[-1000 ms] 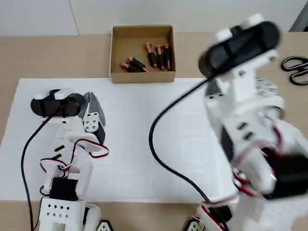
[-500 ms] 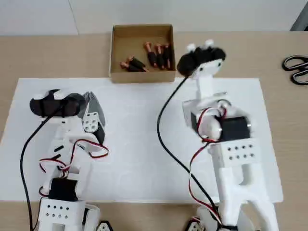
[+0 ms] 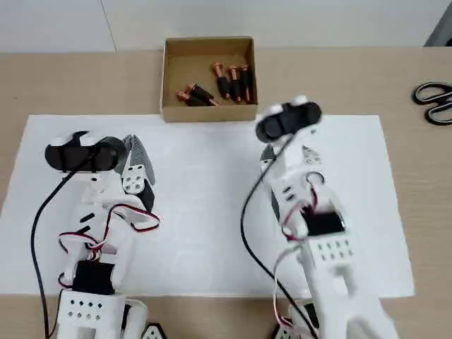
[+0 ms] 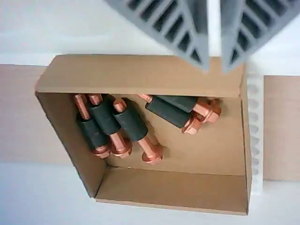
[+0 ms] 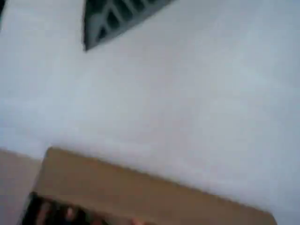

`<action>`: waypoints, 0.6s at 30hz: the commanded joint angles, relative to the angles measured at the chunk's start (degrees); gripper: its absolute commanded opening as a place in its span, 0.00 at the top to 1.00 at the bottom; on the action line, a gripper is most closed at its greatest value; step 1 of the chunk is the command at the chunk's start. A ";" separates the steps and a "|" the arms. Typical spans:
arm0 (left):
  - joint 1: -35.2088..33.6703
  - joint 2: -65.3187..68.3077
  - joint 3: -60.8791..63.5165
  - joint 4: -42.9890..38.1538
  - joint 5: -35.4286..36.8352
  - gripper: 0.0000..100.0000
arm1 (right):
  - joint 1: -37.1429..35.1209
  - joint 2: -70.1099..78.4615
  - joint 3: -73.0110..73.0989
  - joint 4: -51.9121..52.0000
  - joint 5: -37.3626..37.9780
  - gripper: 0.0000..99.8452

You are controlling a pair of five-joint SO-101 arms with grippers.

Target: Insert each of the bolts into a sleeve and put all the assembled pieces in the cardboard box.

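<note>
inside the cardboard box (image 3: 209, 111) at the far edge of the counter (image 3: 70, 78) lie five assembled pieces (image 3: 229, 81), each a copper-coloured bolt pushed through a black sleeve. the left wrist view shows three of them (image 4: 105, 126) side by side against one wall of the box (image 4: 140, 75) and two more (image 4: 180, 112) slanted toward the opposite wall, heads close together. every piece i can see is already in the box, so i judge the task at or near its end.

these pieces look stiff and small, likely light for the arms but dense for their size. being round, they would roll on a flat surface. the bare threads and flanged heads look smooth and slippery, while the sleeve looks duller and probably less so. i would take hold across the middle of the sleeve, square to the bolt's length, so the bolt does not slide out.

the left arm (image 3: 106, 205) rests on the white mat (image 3: 198, 198), well apart from the box and pointed toward it. its jaws are drawn almost together, only a thin slit between them, with nothing held or touched.

the right arm (image 3: 311, 219) stands over the mat just short of the box's near corner; its wrist view looks along the mat (image 5: 187, 93) to the box wall (image 5: 140, 192). whether its jaws are apart or together i cannot tell.

scissors (image 3: 434, 99) lie off the mat at the counter's edge.
</note>
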 commanded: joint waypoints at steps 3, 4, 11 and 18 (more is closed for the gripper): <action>0.26 -0.53 -1.36 0.26 0.00 0.99 | -0.40 -27.74 10.73 -1.45 2.90 0.88; 0.26 -0.53 -0.75 0.26 0.00 0.99 | -0.40 -32.31 14.33 -1.45 4.40 0.88; -0.18 -0.53 5.14 -1.05 -0.26 0.99 | -0.48 -55.96 30.77 -0.04 12.31 0.88; 0.18 -0.53 17.27 -14.77 -8.26 0.99 | -0.40 -51.47 33.32 -0.22 11.69 0.88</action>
